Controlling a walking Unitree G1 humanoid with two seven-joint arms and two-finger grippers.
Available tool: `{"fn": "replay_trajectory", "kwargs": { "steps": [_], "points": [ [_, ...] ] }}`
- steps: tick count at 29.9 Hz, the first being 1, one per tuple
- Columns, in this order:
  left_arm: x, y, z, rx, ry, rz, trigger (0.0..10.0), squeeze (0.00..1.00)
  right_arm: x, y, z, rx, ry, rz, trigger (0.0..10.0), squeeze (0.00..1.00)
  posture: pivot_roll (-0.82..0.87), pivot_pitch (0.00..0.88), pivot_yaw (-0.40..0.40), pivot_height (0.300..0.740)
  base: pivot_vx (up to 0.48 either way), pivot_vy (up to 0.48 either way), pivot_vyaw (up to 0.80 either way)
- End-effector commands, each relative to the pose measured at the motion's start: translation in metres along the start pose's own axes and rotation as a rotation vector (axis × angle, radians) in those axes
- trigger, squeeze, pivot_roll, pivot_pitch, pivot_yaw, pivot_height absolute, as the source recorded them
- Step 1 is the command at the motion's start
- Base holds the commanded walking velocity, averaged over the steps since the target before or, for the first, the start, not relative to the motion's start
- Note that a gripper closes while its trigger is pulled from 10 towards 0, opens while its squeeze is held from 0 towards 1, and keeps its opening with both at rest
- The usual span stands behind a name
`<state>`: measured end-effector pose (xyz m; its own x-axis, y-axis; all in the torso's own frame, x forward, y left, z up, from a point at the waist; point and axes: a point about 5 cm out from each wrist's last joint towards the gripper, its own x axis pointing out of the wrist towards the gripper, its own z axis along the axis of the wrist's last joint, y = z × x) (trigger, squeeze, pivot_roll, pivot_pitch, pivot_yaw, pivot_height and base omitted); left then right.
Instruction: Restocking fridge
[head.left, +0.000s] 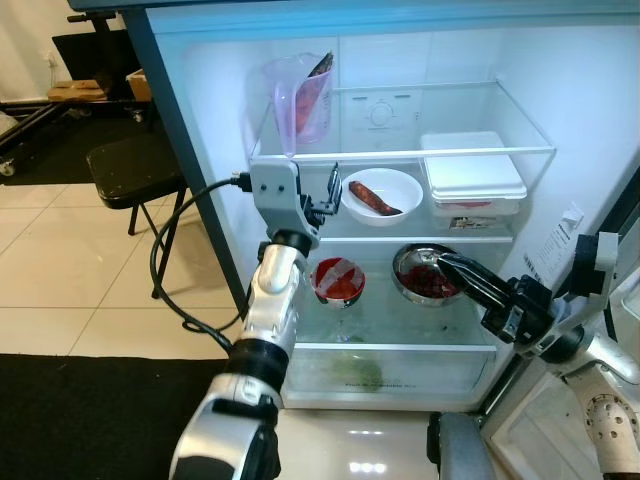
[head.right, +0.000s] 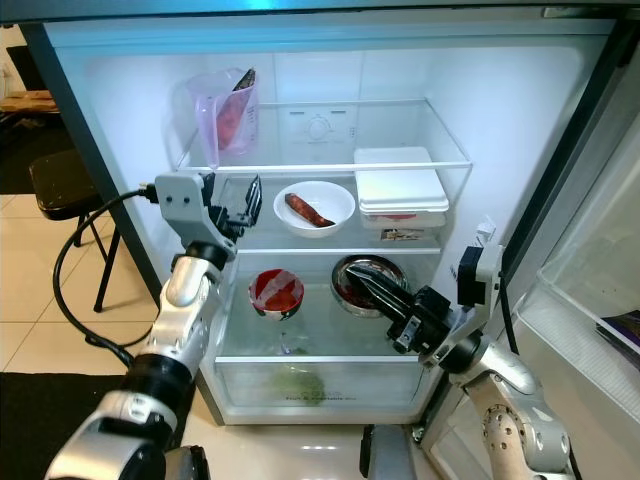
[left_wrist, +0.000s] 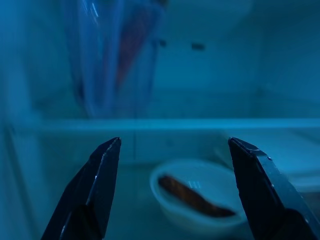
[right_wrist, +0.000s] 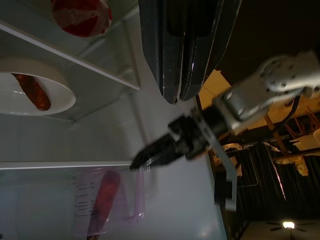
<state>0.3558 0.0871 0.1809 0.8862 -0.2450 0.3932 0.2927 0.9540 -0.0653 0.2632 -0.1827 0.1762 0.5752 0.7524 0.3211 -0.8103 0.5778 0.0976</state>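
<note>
Hovering left fingers (head.left: 325, 195) spread beside white bowl (head.left: 382, 195); right fingers (head.left: 455, 268) clenched over metal bowl (head.left: 425, 275)

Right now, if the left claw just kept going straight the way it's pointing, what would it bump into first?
Probably the white bowl holding a reddish piece of food. The left claw, open, points into the fridge at the middle shelf, with that bowl between and beyond its fingers. Depth is hard to judge; it might pass just above the rim.

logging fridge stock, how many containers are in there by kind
Measuring jug: 1
White bowl: 1
White lidded box: 1
Red-filled bowl: 1
Metal bowl: 1
Total: 5
</note>
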Motion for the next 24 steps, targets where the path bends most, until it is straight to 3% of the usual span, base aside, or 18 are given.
{"fn": "replay_trajectory", "kwargs": {
  "steps": [1, 11, 17, 24],
  "points": [
    [-0.008, -0.007, -0.008, -0.004, 0.035, -0.027, 10.0, 0.0, -0.001, -0.002, 0.004, 0.001, -0.016, 0.007, 10.0, 0.0, -0.07, 0.0, 0.019, 0.49, 0.0, 0.0, 0.0],
    [-0.048, -0.013, -0.039, 0.029, 0.179, -0.13, 10.0, 0.0, -0.003, -0.002, 0.002, 0.008, -0.009, 0.015, 10.0, 0.0, -0.06, 0.0, 0.014, 0.49, 0.0, 0.0, 0.0],
    [-0.068, -0.022, -0.048, 0.007, 0.232, -0.236, 10.0, 0.0, -0.01, -0.009, -0.016, 0.019, 0.064, -0.035, 10.0, 0.0, -0.05, 0.0, 0.009, 0.49, 0.0, 0.0, 0.0],
    [-0.081, -0.02, -0.057, 0.02, 0.28, -0.266, 10.0, 0.0, -0.017, -0.014, -0.031, 0.033, 0.122, -0.092, 10.0, 0.0, -0.05, 0.0, 0.007, 0.49, 0.0, 0.0, 0.0]
  ]
}}
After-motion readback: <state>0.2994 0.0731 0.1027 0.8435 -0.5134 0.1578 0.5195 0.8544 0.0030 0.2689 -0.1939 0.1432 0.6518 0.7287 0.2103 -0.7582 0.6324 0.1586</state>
